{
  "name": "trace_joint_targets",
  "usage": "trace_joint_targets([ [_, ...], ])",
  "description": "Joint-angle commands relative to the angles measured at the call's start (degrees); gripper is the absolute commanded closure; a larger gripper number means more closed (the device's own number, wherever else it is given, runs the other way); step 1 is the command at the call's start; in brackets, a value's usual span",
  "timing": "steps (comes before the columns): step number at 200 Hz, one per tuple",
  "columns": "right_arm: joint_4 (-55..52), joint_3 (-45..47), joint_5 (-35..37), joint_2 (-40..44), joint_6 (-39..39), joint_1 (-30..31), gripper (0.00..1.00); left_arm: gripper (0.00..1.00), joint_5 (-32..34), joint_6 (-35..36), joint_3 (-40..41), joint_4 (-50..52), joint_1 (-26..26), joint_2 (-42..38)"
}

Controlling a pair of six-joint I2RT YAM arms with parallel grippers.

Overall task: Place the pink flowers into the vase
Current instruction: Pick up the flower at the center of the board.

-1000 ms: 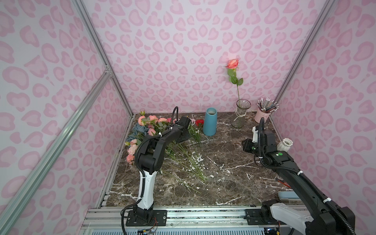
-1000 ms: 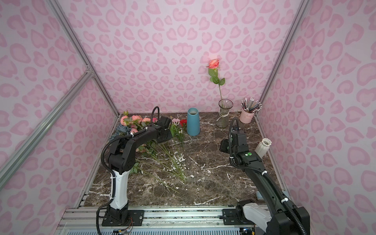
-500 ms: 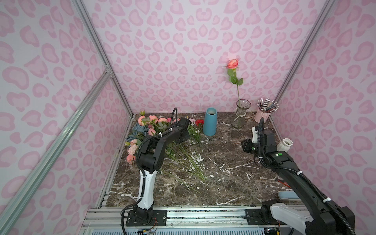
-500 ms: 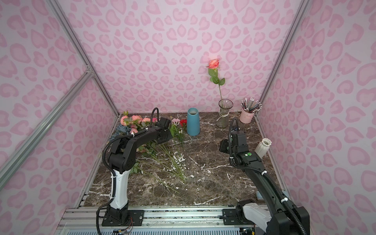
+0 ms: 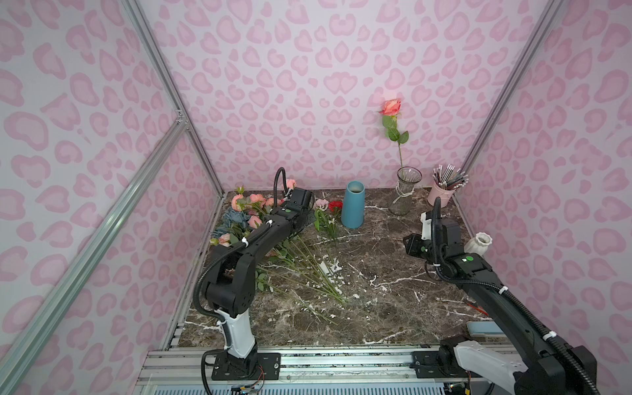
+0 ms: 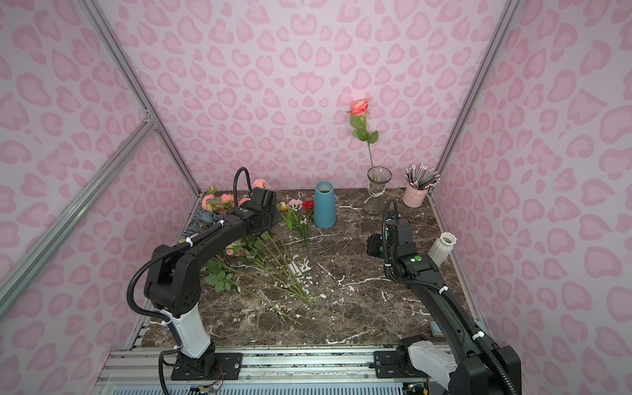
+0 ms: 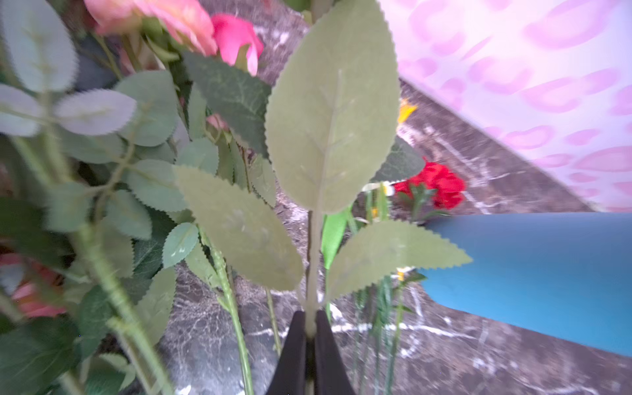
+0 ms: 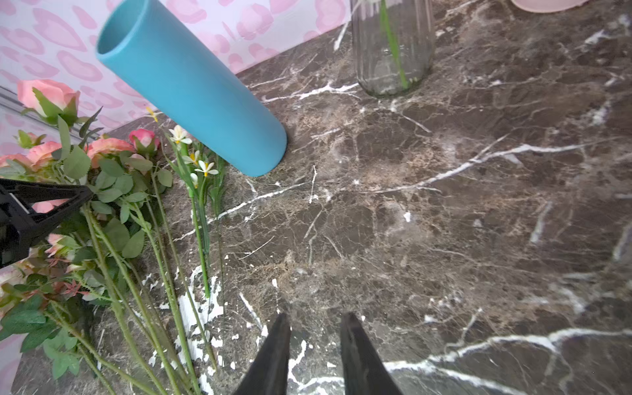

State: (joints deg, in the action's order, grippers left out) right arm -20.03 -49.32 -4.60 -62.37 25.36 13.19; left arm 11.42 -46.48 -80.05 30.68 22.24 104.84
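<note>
The pink flowers (image 5: 254, 200) (image 6: 222, 198) lie in a heap at the back left of the marble table, with their long green stems fanned toward the front. My left gripper (image 7: 310, 313) (image 5: 306, 219) is low over that heap. It is shut on a thin green stem (image 7: 314, 273) that carries three saw-edged leaves; the bloom of that stem is hidden. The clear glass vase (image 5: 403, 195) (image 8: 390, 44) stands at the back right and holds one salmon-pink rose (image 5: 390, 106). My right gripper (image 8: 316, 318) (image 5: 410, 244) hovers open above bare marble with nothing between its fingers.
A blue vase (image 5: 354, 205) (image 7: 547, 273) stands between the heap and the glass vase. A red carnation (image 5: 336, 206) and small white flowers (image 8: 191, 160) lie beside it. A pink pencil cup (image 5: 443, 195) and a white ribbed vase (image 5: 478, 243) sit along the right wall.
My left gripper has closed onto the leafy stem. It has risen, and my right arm has stayed almost where it was.
</note>
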Motion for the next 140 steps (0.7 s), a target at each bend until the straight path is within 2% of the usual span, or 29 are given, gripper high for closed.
trace_joint_targets([
  [1,0.7,-1.7,0.3,-0.3,-1.3,1.9,0.7,0.97,0.1,1.3,0.5,-4.3,-0.1,-3.6],
  [22,1.0,-2.6,0.6,-0.5,-2.1,4.7,0.7,0.97,-0.8,3.4,0.4,-4.4,-0.1,-7.5],
  [43,2.0,-4.2,-1.4,-0.6,-3.8,7.2,0.7,0.97,-4.7,7.0,1.0,-7.0,-0.1,-12.0],
  [67,3.3,-8.1,-8.4,-1.5,-6.0,8.8,0.7,0.97,-14.4,13.1,0.3,-10.8,-0.2,-15.2],
  [94,7.0,-11.7,-19.5,-2.3,-6.6,9.7,0.71,0.97,-28.9,18.0,0.0,-15.5,-0.4,-17.1],
  [117,10.8,-14.1,-26.6,-4.4,-5.5,10.8,0.72,0.97,-43.7,18.4,0.4,-20.4,-0.9,-17.0],
  [140,13.7,-16.0,-28.4,-6.4,-4.3,12.7,0.73,0.97,-53.5,15.2,2.8,-28.3,-0.9,-17.8],
])
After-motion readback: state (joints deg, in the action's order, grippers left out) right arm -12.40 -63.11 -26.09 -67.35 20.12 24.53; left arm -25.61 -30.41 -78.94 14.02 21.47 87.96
